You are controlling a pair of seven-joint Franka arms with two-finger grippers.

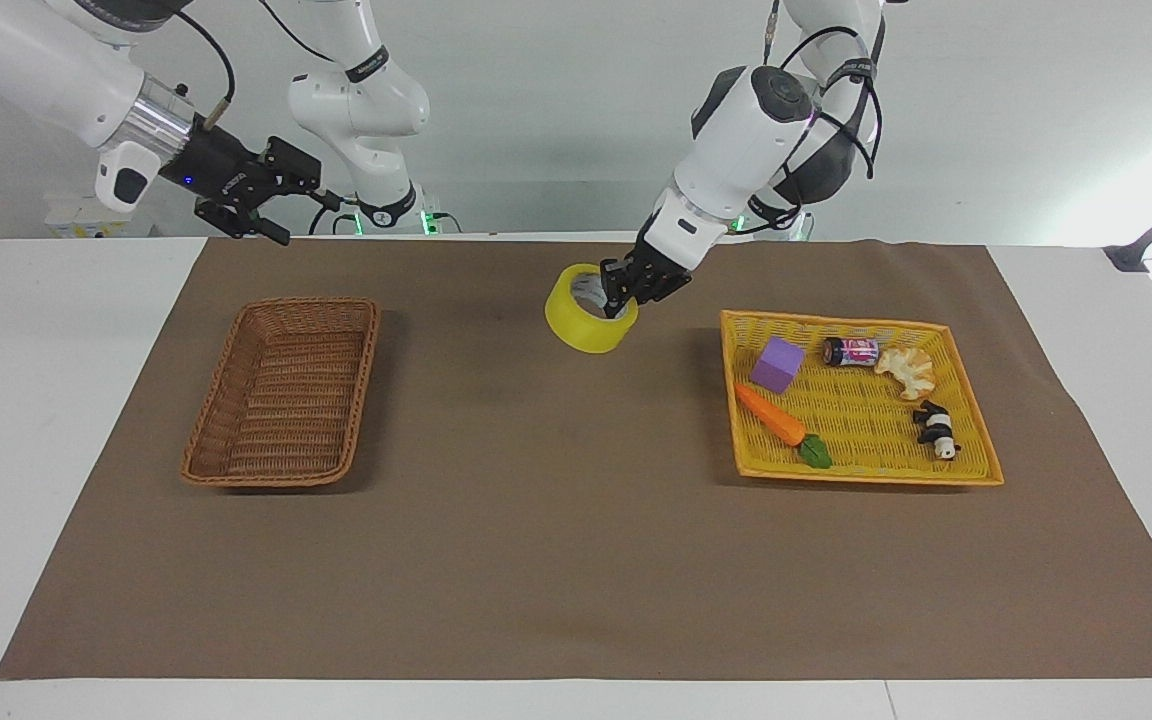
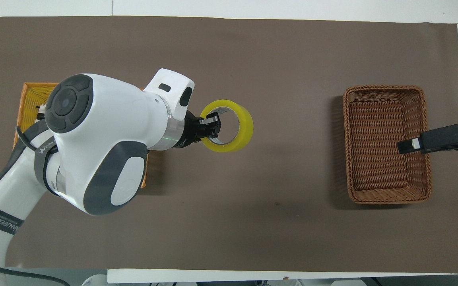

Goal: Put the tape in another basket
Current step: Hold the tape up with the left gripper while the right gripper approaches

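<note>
The tape (image 1: 581,325), a wide yellow roll with a white core, hangs in the air over the middle of the brown mat. My left gripper (image 1: 619,298) is shut on its wall, one finger inside the ring, and it also shows in the overhead view (image 2: 212,126) with the tape (image 2: 245,126). The brown wicker basket (image 1: 286,400) lies empty toward the right arm's end of the table (image 2: 376,119). My right gripper (image 1: 286,205) is open and empty, raised high; in the overhead view (image 2: 406,146) it overlaps the basket's rim.
A bright yellow woven tray (image 1: 836,322) lies toward the left arm's end, mostly hidden under my left arm in the overhead view (image 2: 30,95). It holds a purple cube (image 1: 776,364), a carrot (image 1: 774,418), a small can (image 1: 851,350), a pastry (image 1: 906,370) and a panda (image 1: 936,428).
</note>
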